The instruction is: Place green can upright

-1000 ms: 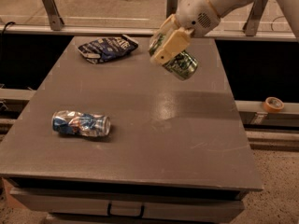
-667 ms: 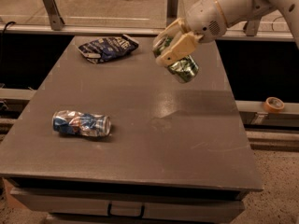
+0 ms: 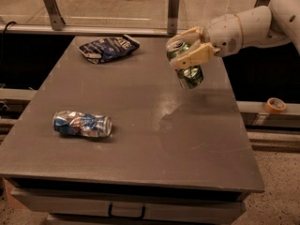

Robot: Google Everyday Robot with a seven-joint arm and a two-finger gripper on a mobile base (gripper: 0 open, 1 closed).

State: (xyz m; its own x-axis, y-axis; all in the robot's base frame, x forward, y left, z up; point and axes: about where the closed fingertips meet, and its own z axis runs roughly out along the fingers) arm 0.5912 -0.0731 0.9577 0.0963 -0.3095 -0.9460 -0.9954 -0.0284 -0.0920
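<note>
Now nearly plumb: green can (image 3: pixel 191 76) held above the table (image 3: pixel 140 135), not yet set down.

Compared with a second ago, the arm has swung round to reach in level from the right, and the can has turned from a clear slant to almost upright, silver top uppermost. It hangs over the table's far right part, well clear of the surface. The pale, blocky pincer (image 3: pixel 180 54) is clamped round its upper half. Judging by this, the turning is mostly done and lowering remains. The can is thin, glossy, dented metal; the table is matt grey and flat. A crushed blue can (image 3: pixel 82 124) and a crinkled dark bag (image 3: pixel 108 47) lie well apart.
</note>
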